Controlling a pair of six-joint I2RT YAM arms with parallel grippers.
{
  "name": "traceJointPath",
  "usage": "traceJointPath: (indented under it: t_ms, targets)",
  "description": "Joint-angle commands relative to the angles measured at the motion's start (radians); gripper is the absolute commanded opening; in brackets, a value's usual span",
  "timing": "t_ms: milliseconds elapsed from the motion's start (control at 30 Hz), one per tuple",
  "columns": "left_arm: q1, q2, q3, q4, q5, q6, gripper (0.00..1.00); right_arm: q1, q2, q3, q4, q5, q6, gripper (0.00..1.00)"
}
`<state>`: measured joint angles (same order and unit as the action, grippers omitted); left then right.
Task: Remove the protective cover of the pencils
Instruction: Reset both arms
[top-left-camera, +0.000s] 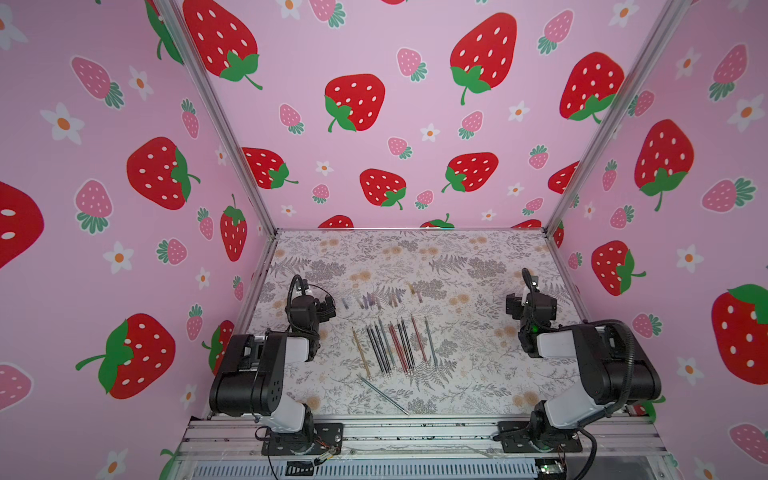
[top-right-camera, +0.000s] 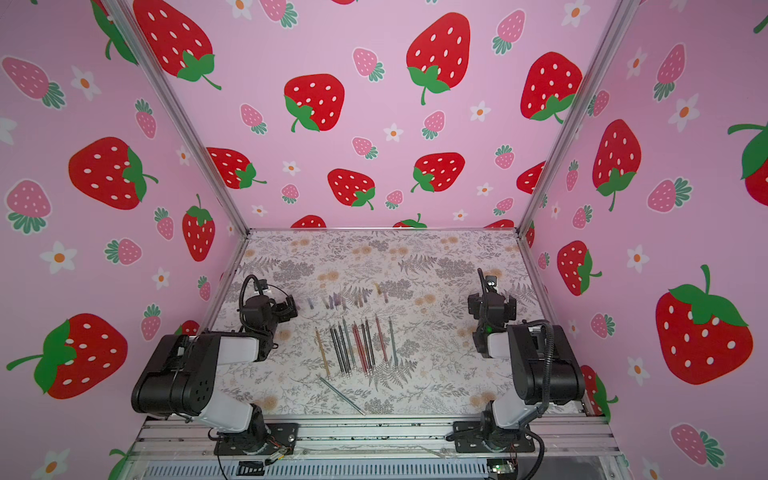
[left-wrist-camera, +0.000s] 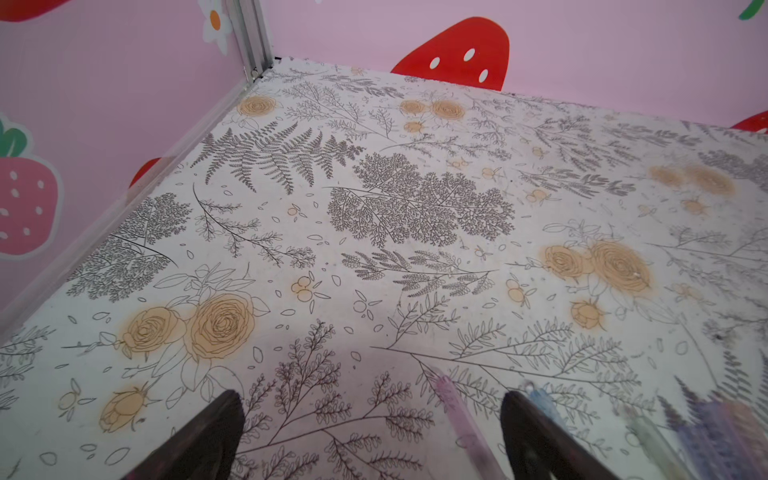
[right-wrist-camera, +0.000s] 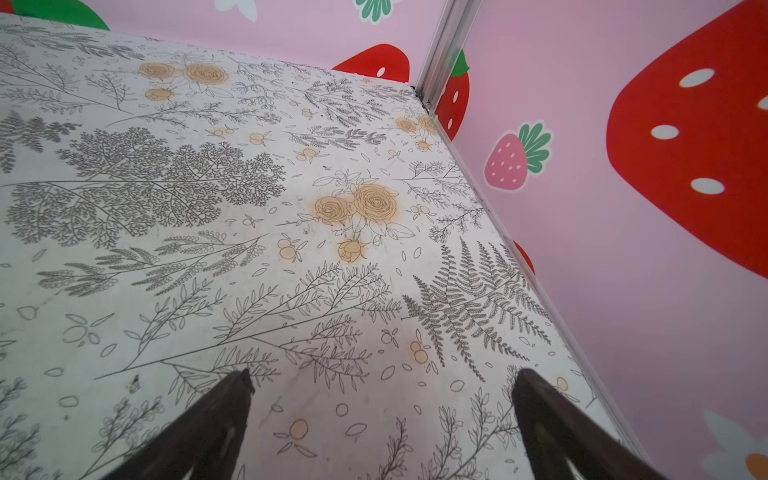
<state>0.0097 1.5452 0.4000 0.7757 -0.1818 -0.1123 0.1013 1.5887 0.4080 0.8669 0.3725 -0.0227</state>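
Lying side by side at lower centre in both top views, the pencils (top-left-camera: 390, 347) had pale caps (top-left-camera: 374, 300) lined up just above, apparently sorted once removed. Left wrist view: left gripper (left-wrist-camera: 370, 403) gaped wide, empty, caps at lower right. Right wrist view: right gripper (right-wrist-camera: 382, 378) stood wide, holding nothing.

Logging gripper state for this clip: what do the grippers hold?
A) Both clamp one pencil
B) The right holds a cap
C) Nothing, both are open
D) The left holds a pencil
C: the left gripper and right gripper both stand open with nothing gripped, and the pencils lie on the table.
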Motion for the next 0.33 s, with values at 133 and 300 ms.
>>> traceJointPath:
  t_ms: [133,300]
  targets:
    - [-0.024,-0.002,0.034,0.024,-0.039,0.040,0.99,-0.021,-0.002,0.029,-0.022,-0.042,0.016,1.00]
    - [-0.027,-0.001,0.036,0.022,-0.043,0.041,0.99,-0.026,-0.014,0.016,-0.009,-0.050,0.017,0.99]
